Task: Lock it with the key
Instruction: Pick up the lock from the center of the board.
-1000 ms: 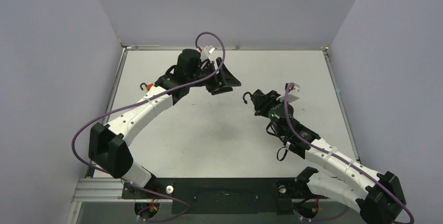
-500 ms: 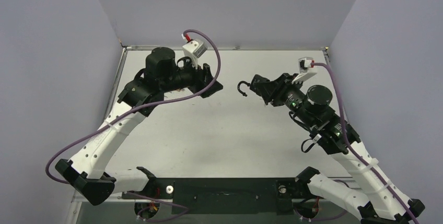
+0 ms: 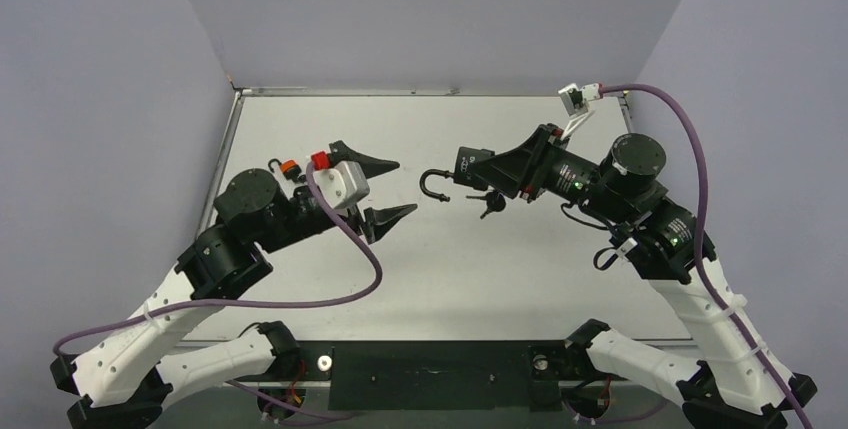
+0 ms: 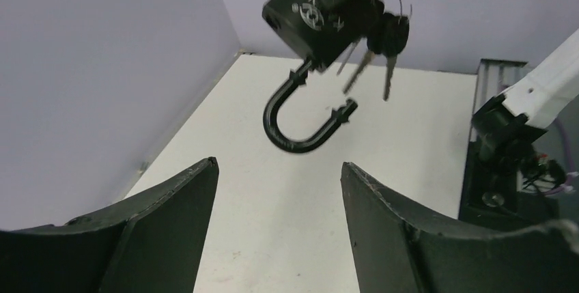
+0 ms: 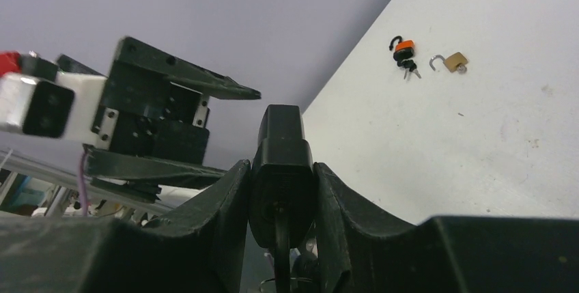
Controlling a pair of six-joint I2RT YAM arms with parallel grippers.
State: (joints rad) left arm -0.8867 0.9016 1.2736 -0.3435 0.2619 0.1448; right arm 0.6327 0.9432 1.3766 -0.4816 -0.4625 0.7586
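My right gripper (image 3: pixel 487 167) is shut on a black padlock (image 3: pixel 468 165) and holds it in the air above the table's middle. Its shackle (image 3: pixel 432 187) is swung open and points toward the left arm. A bunch of keys (image 3: pixel 490 201) hangs from the lock's keyhole; the left wrist view shows the lock body (image 4: pixel 315 14), open shackle (image 4: pixel 300 126) and dangling keys (image 4: pixel 384 40). In the right wrist view the lock (image 5: pixel 281 170) is clamped between both fingers. My left gripper (image 3: pixel 392 189) is open and empty, facing the shackle from a short way to its left (image 4: pixel 278 170).
A small padlock with an orange body (image 5: pixel 404 48) and a brass padlock (image 5: pixel 453 61), both with open shackles, lie on the table near the left wall; the orange one also shows in the top view (image 3: pixel 288 165).
Both arms have lifted and turned to face each other. The right gripper carried the padlock up and left; the left gripper came up and back, and now faces the shackle, jaws open.
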